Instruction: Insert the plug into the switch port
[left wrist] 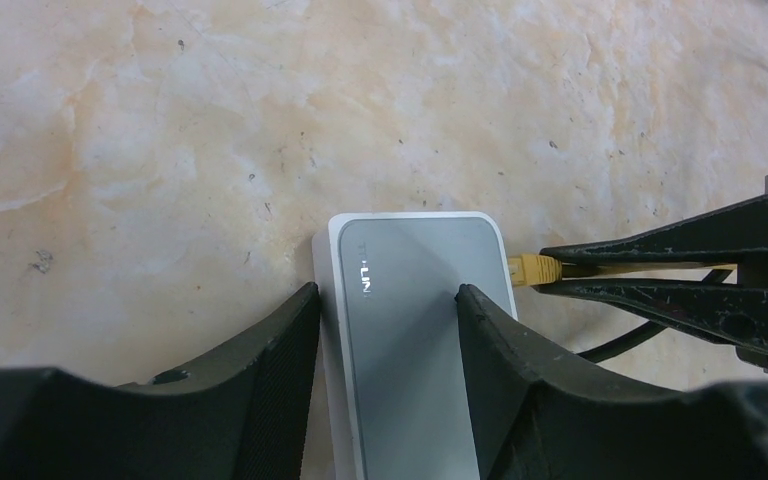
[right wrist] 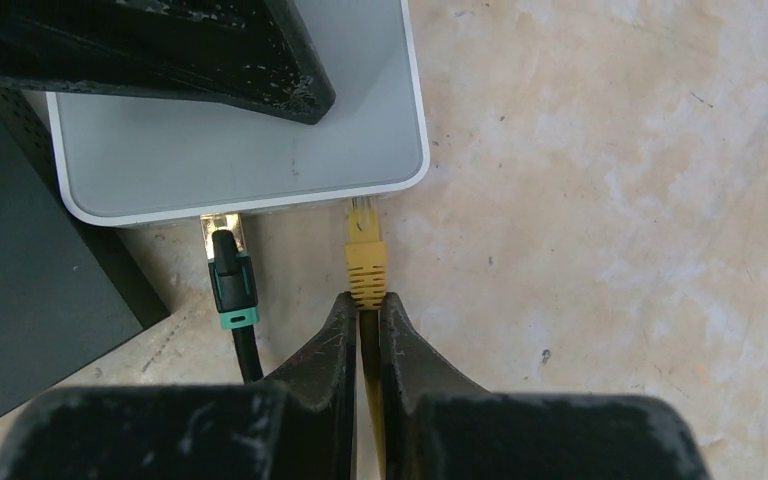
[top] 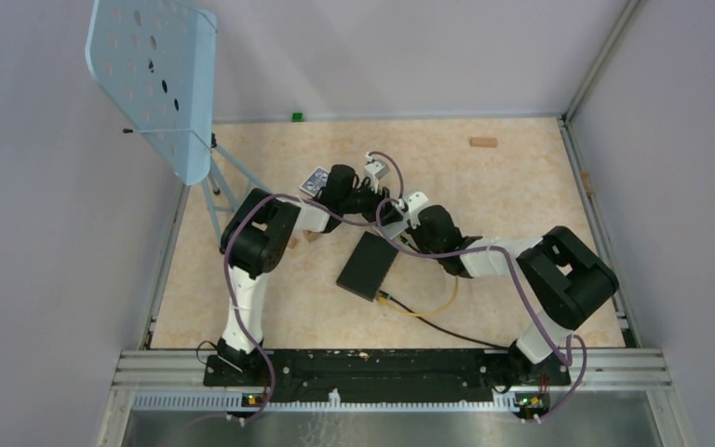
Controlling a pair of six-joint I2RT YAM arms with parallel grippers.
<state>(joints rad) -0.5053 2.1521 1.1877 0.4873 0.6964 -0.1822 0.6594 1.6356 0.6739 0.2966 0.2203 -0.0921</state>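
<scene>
My right pincer [right wrist: 365, 305] is nearest the lens, its 2 fingers pinched narrow on the yellow cable just behind the yellow plug [right wrist: 365, 265]. The plug points straight at the near edge of the switch [right wrist: 210, 150], a pale grey rounded box lying flat on the marbled surface [right wrist: 610, 200]. Its clear tip meets that edge. The switch port is tucked under the switch's rim, so I cannot tell how deep the tip sits; most of the plug's body is outside.

Just left of the yellow plug, along the same edge of the switch, a black plug [right wrist: 230, 280] with a green band has its metal end against the edge. Touching or nearly touching the switch's left side lies a flat matte-black box [right wrist: 30, 300].

My left pincer [left wrist: 385, 292] comes at the switch from the opposite end, jaws about half apart. 1 finger rests just beside the switch's long side and the other lies over its top face. I read that as open, not clamped across it.

From overhead, the yellow cable [top: 433, 307] loops back toward me from the switch. Far beyond the switch stand a perforated pale blue panel [top: 154, 84] on a stand, a small green block [top: 295, 116] and a wooden piece [top: 483, 142].
</scene>
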